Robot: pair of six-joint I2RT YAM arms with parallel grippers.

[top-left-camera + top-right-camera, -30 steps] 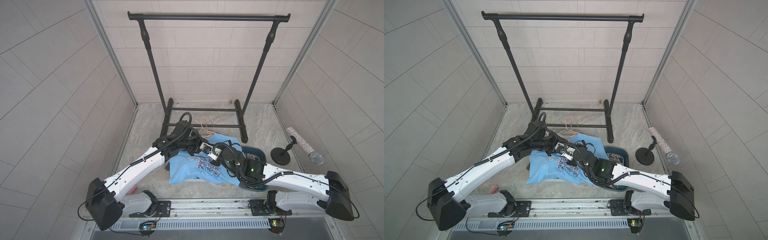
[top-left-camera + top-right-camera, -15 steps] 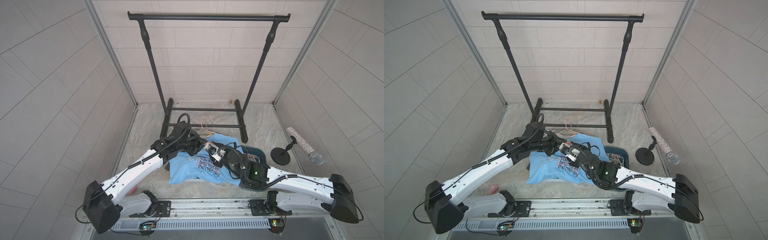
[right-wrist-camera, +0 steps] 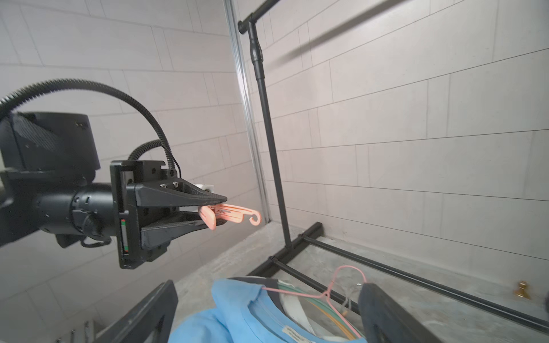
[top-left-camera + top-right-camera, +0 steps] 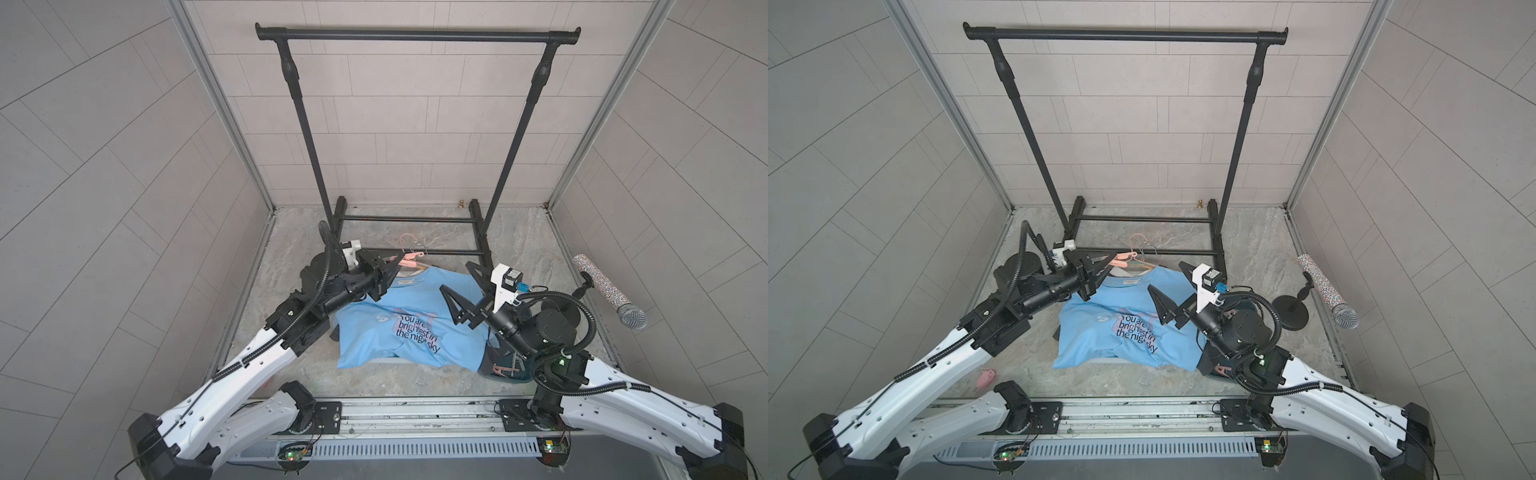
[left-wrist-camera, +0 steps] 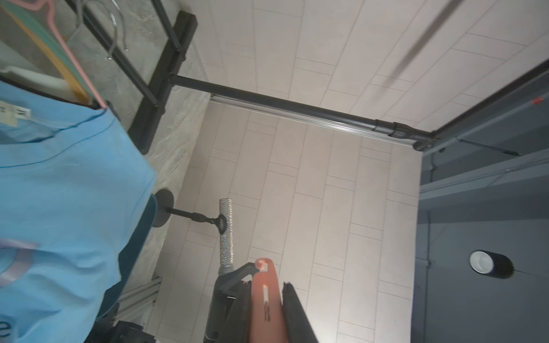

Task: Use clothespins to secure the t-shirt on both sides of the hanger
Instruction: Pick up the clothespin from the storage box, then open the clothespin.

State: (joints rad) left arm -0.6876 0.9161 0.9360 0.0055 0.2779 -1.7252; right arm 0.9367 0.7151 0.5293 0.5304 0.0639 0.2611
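The left gripper (image 3: 212, 212) has its fingers clamped on the tail of a coral clothespin (image 3: 234, 216), whose hooked nose juts free beyond the fingertips. The right gripper (image 4: 454, 275) has its jaws spread wide with nothing between them, poised over the t-shirt (image 4: 386, 332). By my reading the task is barely begun: one peg is in hand and none shows on either shoulder, so both sides remain. In both top views the held peg hovers at about 11 o'clock of the shirt, just beside the collar, where the pink hanger (image 4: 409, 243) pokes out at 12; whether its arms run inside the shoulders is hidden by cloth. Spare pegs lie in the dark bin (image 4: 505, 370) at 4 o'clock, partly under the right arm. Room looks tight toward 12, where the base bars of the garment rack (image 4: 415, 33) cross just beyond the hanger hooks. The microphone (image 4: 606, 297) stands at 3 o'clock, well apart, and bare floor (image 4: 374, 382) shows at 6.
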